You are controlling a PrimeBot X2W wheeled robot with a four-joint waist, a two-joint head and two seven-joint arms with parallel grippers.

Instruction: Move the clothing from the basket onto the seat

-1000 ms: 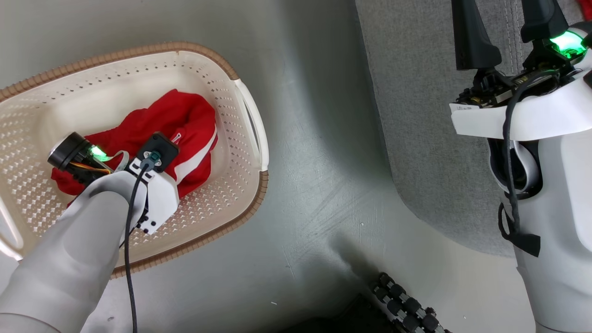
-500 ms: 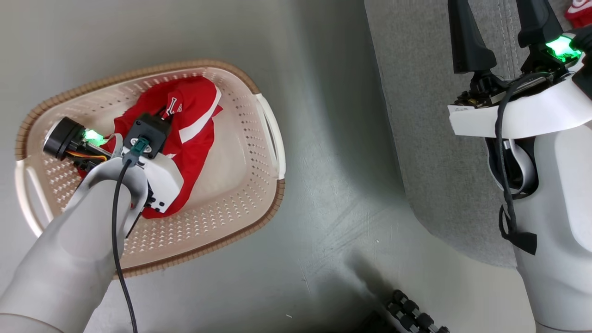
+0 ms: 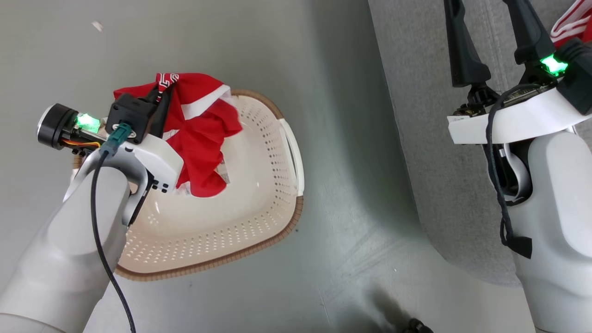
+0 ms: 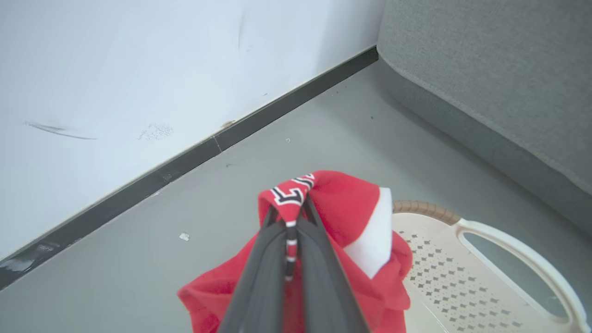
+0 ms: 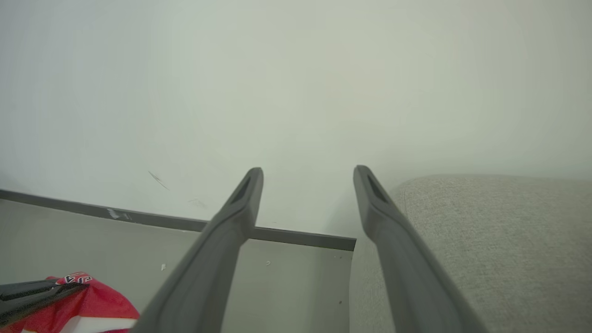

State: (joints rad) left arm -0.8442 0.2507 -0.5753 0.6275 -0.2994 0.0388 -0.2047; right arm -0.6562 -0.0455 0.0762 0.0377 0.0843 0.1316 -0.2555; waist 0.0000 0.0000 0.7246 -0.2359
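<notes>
Everything is lit brightly and evenly by soft, diffuse light. A broad dim shadow is cast on the floor [image 3: 342, 152] alongside the seat [image 3: 416, 115], and a faint sheen is seen nearer the camera. The wall [image 5: 296, 69] is washed pale in the right wrist view, where the right gripper [image 5: 308, 170] is softly blurred toward the bottom edge.

The grey floor [image 3: 351, 222] bore the basket [image 3: 263, 194] and, apart on its right, the seat [image 3: 416, 115]. A white scrap [image 3: 97, 26] lay beyond the basket. A red garment [image 3: 570, 25] lay on the seat.
</notes>
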